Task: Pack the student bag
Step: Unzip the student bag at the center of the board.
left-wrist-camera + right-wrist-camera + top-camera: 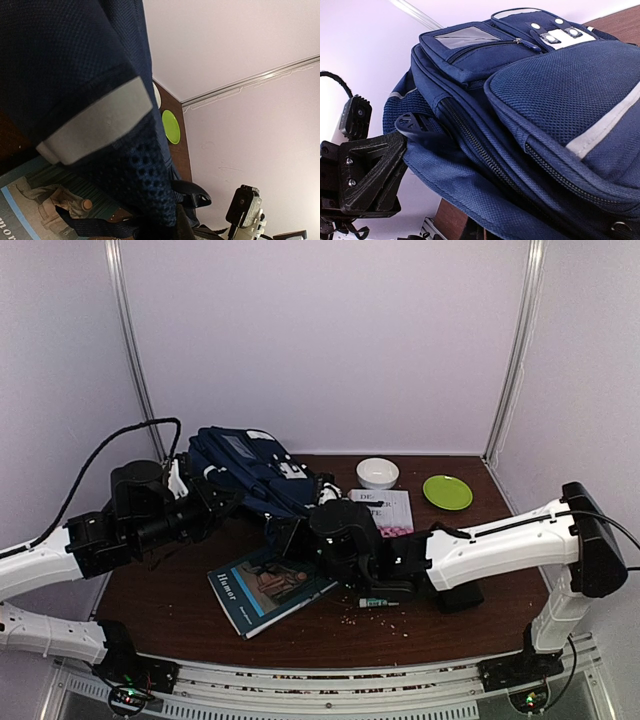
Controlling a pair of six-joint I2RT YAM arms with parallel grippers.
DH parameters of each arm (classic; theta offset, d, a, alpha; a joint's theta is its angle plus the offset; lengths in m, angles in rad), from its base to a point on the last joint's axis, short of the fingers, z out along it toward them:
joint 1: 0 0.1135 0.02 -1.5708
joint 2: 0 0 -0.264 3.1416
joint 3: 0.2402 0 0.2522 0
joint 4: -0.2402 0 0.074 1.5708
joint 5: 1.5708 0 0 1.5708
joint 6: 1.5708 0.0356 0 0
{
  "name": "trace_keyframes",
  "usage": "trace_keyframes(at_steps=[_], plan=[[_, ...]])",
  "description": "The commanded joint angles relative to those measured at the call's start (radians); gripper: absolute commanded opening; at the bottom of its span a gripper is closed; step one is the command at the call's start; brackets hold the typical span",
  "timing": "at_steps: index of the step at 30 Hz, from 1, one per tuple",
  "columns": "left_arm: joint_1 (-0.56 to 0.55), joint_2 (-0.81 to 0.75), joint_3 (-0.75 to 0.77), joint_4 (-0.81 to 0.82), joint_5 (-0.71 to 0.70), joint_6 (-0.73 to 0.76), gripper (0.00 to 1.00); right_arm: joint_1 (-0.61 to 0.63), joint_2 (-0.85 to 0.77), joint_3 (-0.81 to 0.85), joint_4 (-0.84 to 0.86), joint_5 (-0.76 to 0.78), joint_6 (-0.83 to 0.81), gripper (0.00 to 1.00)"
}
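Fabric of the student bag (245, 465) fills most of both wrist views: navy mesh with a pale stripe, zipped pockets and white buckle patches. The bag sits toward the far left corner of the counter (460, 610), bunched up and leaning, with its front pockets facing up and to the right.

The left tool (205, 502) reaches in from the left edge and meets the bag's left side. In the right wrist view one of its black fingers (417, 131) lies along a fold of the navy cloth beside a long zipper, and that side of the bag is raised. The tool is pinching the bag's fabric.

The right tool (290, 533) comes in from the right edge across the middle of the counter and ends at the bag's near side. Its jaws are pressed together; whether any strap or cloth is caught between them cannot be told, since the bag and the wrist hide the tips.

A teal book (270, 590) with a picture on its cover lies flat near the front edge, left of centre, partly under the right arm. A small marker (380, 602) lies just right of it among scattered crumbs. Along the far edge stand a white bowl (378, 473) and, nearer the far right corner, a green plate (447, 492). A printed sheet (388, 506) lies just in front of the bowl.
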Motion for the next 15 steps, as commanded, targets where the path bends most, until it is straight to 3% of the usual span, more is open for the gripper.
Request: trace_keyframes(at_steps=[1,15], plan=[[-0.008,-0.069,0.047,0.12,-0.062,0.026,0.0,-0.017,-0.058,-0.071,-0.05,0.066,0.007,0.0],[0.024,-0.102,0.044,0.086,-0.101,0.067,0.0,-0.009,-0.191,-0.235,-0.093,0.062,0.035,0.0]])
